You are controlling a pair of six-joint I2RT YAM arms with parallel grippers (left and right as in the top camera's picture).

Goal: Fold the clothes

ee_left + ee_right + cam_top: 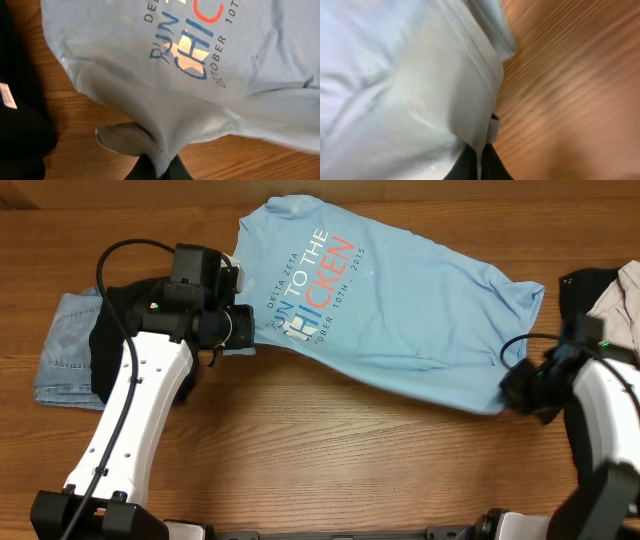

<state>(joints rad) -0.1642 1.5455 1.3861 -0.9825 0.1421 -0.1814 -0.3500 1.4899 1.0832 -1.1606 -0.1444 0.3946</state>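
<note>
Two tools, both clamped on cloth, mark the stage shown: grips taken, no fold made. Seen from overhead, I have the left arm rising from 7 o'clock and leaning in toward the centre of the desk (350, 460), with its wrist turned toward 3 o'clock. The right arm rises from 5 o'clock and stays short and low, its wrist pointing toward 9 o'clock.

The left tool (159, 167) is closed on a bunched ridge of the light blue T-shirt (400, 310). In its wrist view the fabric is drawn into a tight peak between the dark fingers. Whether that edge is sleeve or collar I cannot tell.

The right tool (479, 160) is closed on a seamed edge of the same shirt, at the garment's 4 o'clock corner. Its wrist view is blurred, though the cloth plainly enters the closed jaws.

Beyond the tools the shirt lies opened out, print upward, running slantwise from 11 o'clock to 4 o'clock, wrinkled but in a single layer. I judge the task barely begun, with every fold left to make.

Off the shirt, at 9 o'clock, a denim piece (60, 350) lies under a black garment (105, 345), beside the left arm. At 3 o'clock lies a pile of dark and pale clothing (615, 290).
</note>
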